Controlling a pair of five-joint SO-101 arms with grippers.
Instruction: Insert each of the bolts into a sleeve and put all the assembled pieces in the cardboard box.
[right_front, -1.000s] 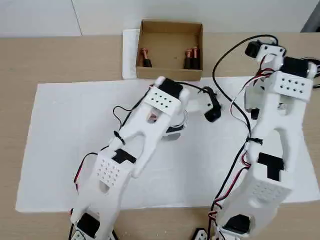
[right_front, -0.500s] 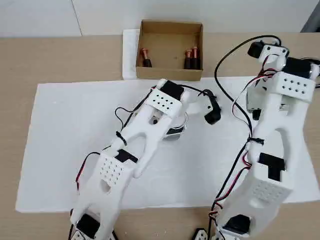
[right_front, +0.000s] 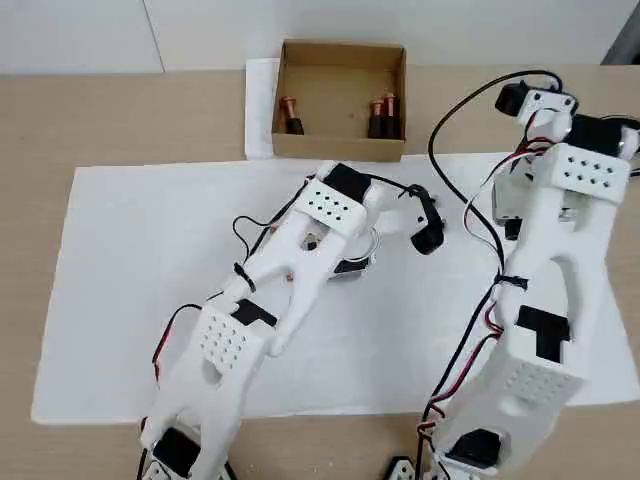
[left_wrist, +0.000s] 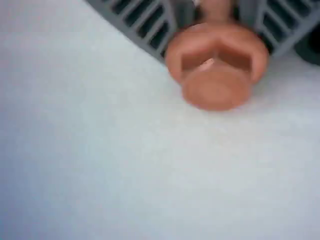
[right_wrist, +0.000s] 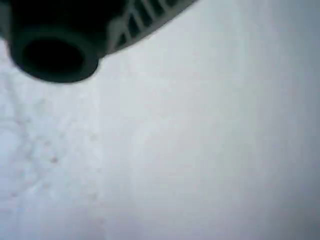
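left claw (left_wrist: 215, 17) closed on bolt (left_wrist: 216, 70) | right claw (right_wrist: 90, 25) closed on sleeve (right_wrist: 52, 57) | risk: if we join them off-axis near the sheet (right_front: 130, 250)'s far edge, bolt jams or drops

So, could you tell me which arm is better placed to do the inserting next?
Left, probably. The left arm holds the bolt over the middle of the white sheet, while the right arm holds the sleeve, bore empty, ready to receive it.
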